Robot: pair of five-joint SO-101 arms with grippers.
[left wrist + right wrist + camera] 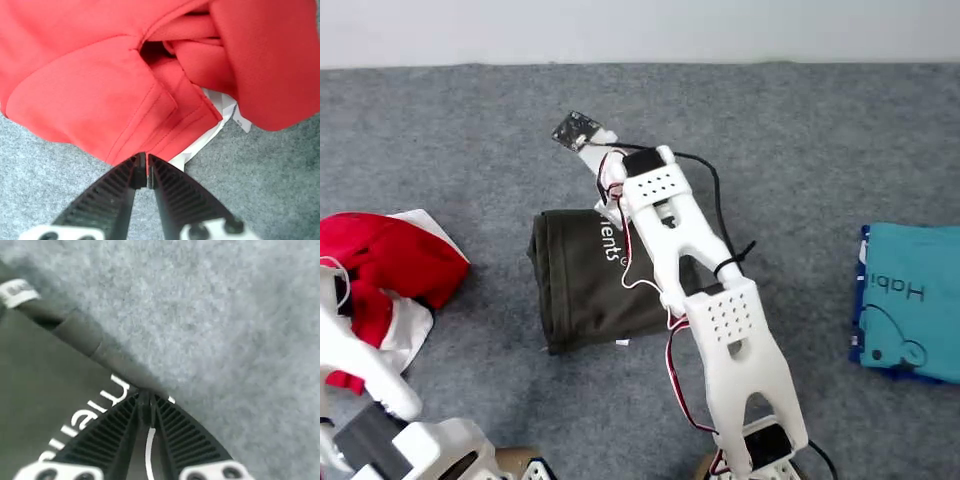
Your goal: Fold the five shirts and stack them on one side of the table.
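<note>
In the middle of the table, the right gripper is closed at the far edge of the olive shirt.
Judging by the fold, it should be pressed flat and square before stacking. The left gripper, also closed, sits at the hem of the red shirt. I count five shirts: one olive, one red, one white shirt beneath the red, one teal shirt, and one dark blue shirt beneath the teal.

The grey felt-covered table bears a crumpled red shirt, a folded olive shirt and a teal shirt.
</note>
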